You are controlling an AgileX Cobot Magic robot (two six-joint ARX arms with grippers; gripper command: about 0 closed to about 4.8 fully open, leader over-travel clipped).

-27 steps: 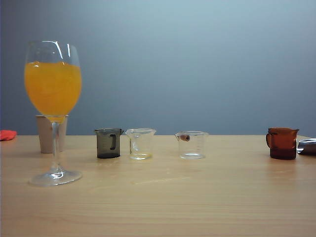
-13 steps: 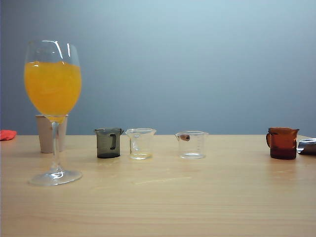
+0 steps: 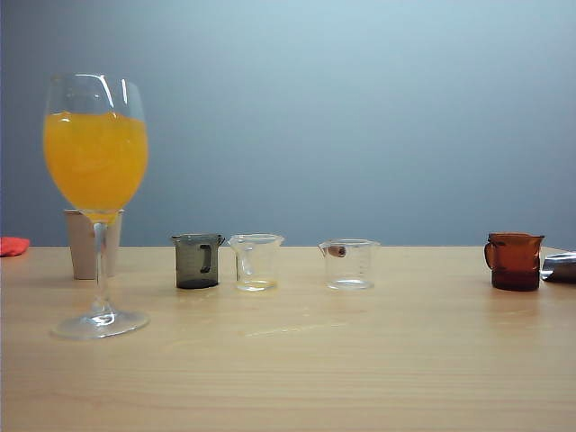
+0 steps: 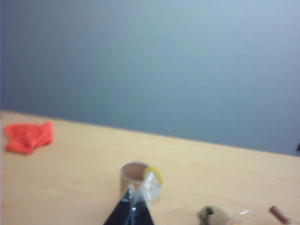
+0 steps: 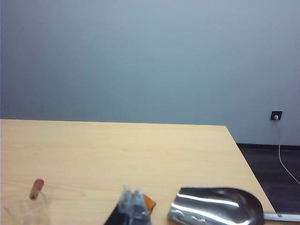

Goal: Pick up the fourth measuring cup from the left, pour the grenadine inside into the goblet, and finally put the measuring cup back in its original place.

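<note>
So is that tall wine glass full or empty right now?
Nearly full. The goblet stands upright on the table, its bowl filled with orange-yellow juice almost up to the rim.

Wooden table (image 3: 360, 360) bearing goblet (image 3: 96, 207), cups.

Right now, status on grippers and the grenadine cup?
Left gripper high near goblet, state unclear. Right gripper shut, empty. Fourth measuring cup untouched, far right. Metal scoop beside it.

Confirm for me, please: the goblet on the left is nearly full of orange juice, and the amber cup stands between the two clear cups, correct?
Not quite. The goblet does hold orange juice, but the amber cup stands far right, apart from the two clear cups, beside a metal scoop. The exterior view shows this.
</note>
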